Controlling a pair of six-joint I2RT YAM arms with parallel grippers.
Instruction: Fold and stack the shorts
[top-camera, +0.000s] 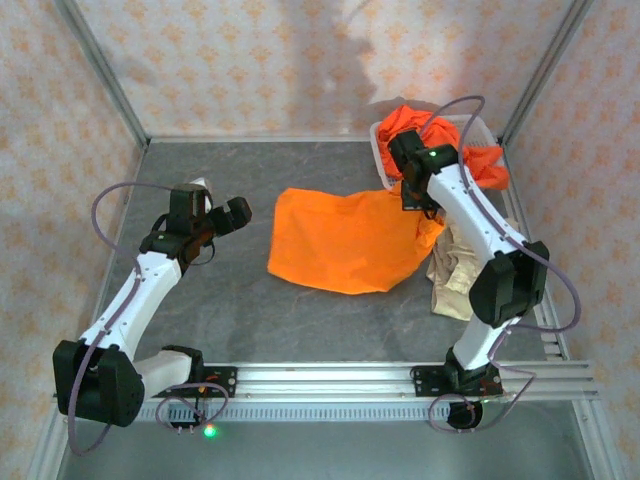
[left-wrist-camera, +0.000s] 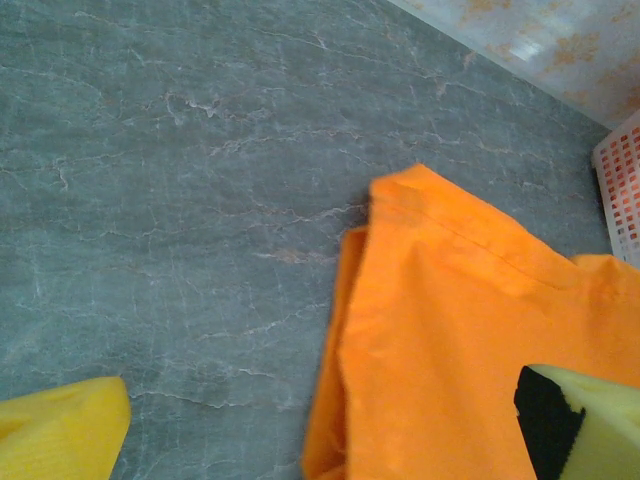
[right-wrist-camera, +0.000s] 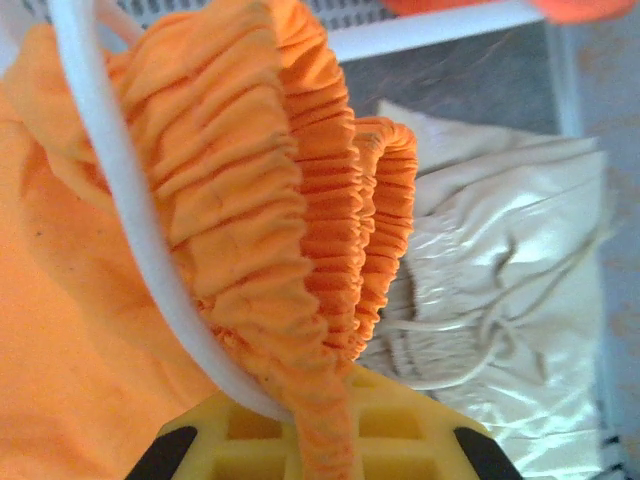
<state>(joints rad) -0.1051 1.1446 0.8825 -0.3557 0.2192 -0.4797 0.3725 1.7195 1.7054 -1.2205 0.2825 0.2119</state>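
Orange shorts (top-camera: 340, 245) are gripped at waistband (right-wrist-camera: 330, 230) by right pincer (right-wrist-camera: 320, 435).

No readable text, label, brand or number is found: none on the orange shorts (top-camera: 345, 240), the beige shorts (top-camera: 452, 285), the basket (top-camera: 377, 150) or the patterned walls (top-camera: 250, 60).

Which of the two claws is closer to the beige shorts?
Right. The right gripper, shut on the orange shorts by their waistband, sits beside the beige shorts; the open left gripper hangs far off, past the orange pair's opposite edge.
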